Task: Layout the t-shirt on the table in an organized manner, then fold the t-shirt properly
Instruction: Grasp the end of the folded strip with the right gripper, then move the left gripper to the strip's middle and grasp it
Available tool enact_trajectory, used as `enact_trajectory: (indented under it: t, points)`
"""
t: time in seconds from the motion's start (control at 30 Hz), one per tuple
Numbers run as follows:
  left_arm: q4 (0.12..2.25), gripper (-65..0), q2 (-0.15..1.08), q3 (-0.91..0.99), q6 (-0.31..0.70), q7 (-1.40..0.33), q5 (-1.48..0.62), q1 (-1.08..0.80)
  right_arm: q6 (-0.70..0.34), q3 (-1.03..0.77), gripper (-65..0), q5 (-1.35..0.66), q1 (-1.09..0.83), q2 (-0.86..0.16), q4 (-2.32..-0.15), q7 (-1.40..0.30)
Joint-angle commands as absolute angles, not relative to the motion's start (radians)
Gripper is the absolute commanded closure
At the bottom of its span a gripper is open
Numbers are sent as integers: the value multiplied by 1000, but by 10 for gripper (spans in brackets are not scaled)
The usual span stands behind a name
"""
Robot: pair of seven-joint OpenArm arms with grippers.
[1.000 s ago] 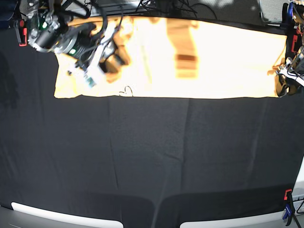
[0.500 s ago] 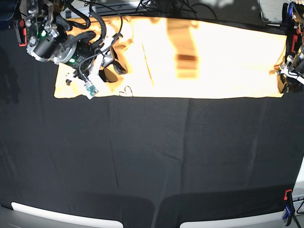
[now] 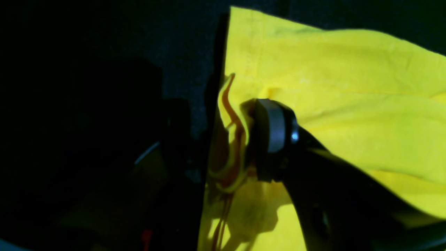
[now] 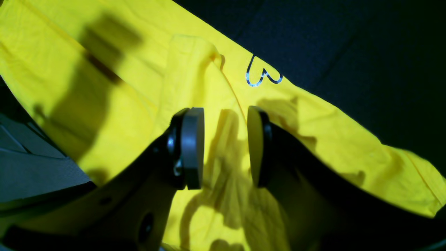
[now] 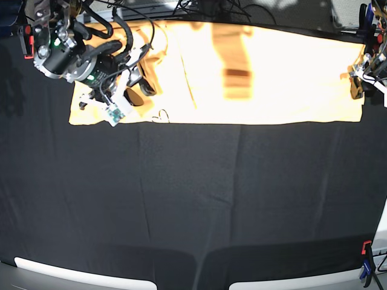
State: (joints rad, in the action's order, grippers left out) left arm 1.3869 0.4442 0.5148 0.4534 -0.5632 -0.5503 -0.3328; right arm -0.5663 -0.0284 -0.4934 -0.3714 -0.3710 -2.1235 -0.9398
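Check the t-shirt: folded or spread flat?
Folded. The t-shirt lies as a long narrow band across the table's far edge, with layered cloth showing in the left wrist view.

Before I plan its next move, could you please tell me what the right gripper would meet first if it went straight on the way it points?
Most likely the t-shirt: the right gripper points at yellow cloth showing between its open fingers. How far off is unclear.

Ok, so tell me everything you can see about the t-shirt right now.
The t-shirt is plain yellow-orange cloth, folded into a long flat band along the far edge of the black table. Its near edge runs straight; soft wrinkles and shadows cross it. A small dark heart-shaped squiggle sits near that edge. The left gripper pinches a bunched edge at one end, while the right gripper stands open well above the other end.
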Motion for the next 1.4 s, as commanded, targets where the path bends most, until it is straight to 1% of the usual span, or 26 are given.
enact_trajectory:
  t: [0.0, 0.07, 0.13, 0.3, 0.4, 0.43, 0.47, 0.5, 0.57, 0.6, 0.63, 0.67, 0.73, 0.9, 0.97, 1.07, 1.17, 1.27, 1.37]
  points:
    - [1400, -267, 463, 523, 456, -584, -557, -336, -564, -33, -202, -500, -366, -379, -2143, -920]
    - [1400, -267, 463, 523, 472, -636, -601, -336, -564, -33, -202, -500, -366, -379, -2143, -920]
    - [1400, -266, 463, 523, 530, -699, -662, -336, -564, -33, -202, -500, -366, -379, -2143, -920]
    - [1400, -260, 463, 523, 626, -833, -801, -335, -564, -33, -202, -500, -366, -379, -2143, -919]
    - [1400, -259, 463, 523, 645, -844, -841, -335, -564, -33, -202, -500, -366, -379, -2143, -919]
    - [1400, -248, 463, 523, 645, -835, -839, -334, -564, -33, -202, -500, -366, -379, -2143, -919]
    - [1400, -228, 463, 523, 645, -823, -839, -335, -564, -33, -202, -500, -366, -379, -2143, -919]
    - [1400, -193, 463, 523, 645, -805, -839, -335, -565, -33, -202, -500, -366, -379, -2143, -919]
    - [1400, -87, 463, 523, 644, -759, -838, -335, -565, -33, -202, -500, -366, -379, -2143, -920]
    - [1400, -17, 463, 523, 644, -734, -833, -335, -565, -33, -202, -500, -366, -379, -2143, -920]
    - [1400, 0, 463, 523, 644, -716, -814, -335, -565, -33, -202, -500, -366, -379, -2143, -920]
    - [1400, 0, 463, 523, 640, -696, -782, -333, -565, -33, -202, -500, -366, -379, -2143, -920]
    - [1400, 0, 464, 523, 587, -653, -694, -331, -565, -33, -202, -500, -366, -379, -2143, -918]
    - [1400, 0, 471, 523, 334, -503, -413, -330, -565, -33, -202, -464, -366, -379, -2143, -897]
    - [1401, 0, 478, 523, 273, -496, -343, -329, -565, -33, -202, -435, -366, -379, -2143, -897]
    - [1414, 0, 486, 523, 244, -509, -289, -330, -565, -33, -202, -368, -366, -380, -2143, -894]
    - [1480, 0, 484, 523, 224, -557, -270, -336, -564, -35, -202, -279, -366, -379, -2143, -886]
    - [1618, 0, 467, 523, 224, -604, -270, -371, -564, -48, -202, -217, -366, -379, -2143, -886]
    - [1790, 0, 416, 523, 223, -610, -283, -439, -564, -83, -202, -210, -366, -379, -2143, -886]
